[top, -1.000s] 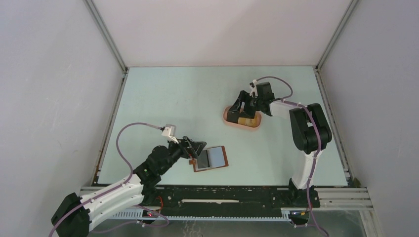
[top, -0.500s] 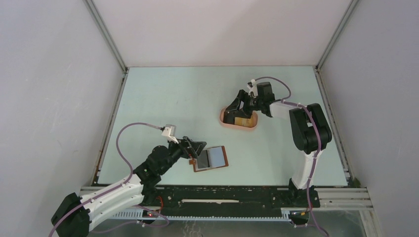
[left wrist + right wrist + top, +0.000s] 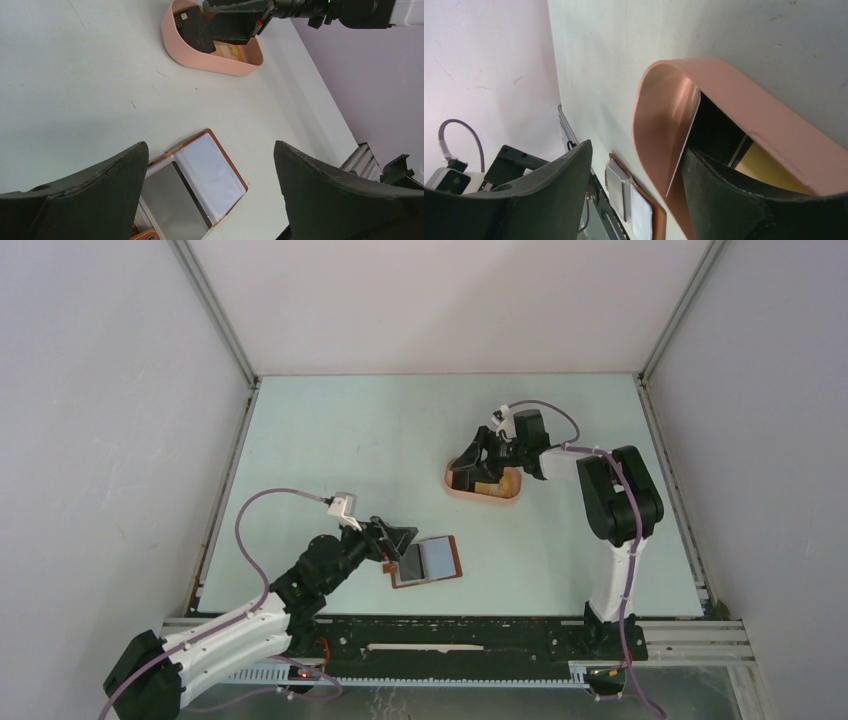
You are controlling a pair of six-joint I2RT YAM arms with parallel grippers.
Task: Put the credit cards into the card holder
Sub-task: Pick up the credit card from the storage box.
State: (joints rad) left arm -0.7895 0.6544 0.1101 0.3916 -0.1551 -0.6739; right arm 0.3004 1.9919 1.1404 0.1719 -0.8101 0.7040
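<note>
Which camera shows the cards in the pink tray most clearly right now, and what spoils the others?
Left wrist: sharp and evenly lit; pink tray and black card are clear, though the right end effector covers part. Top external: sharp, but the tray is small and mostly covered. Right wrist: too close; the tray shows only in the middle and right of the frame and dark fingers block both sides.

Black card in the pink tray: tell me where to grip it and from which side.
Pinch its raised edge, one finger on each face, coming from above. The black card leans tilted against the end of the pink tray, so that edge stands free.
</note>
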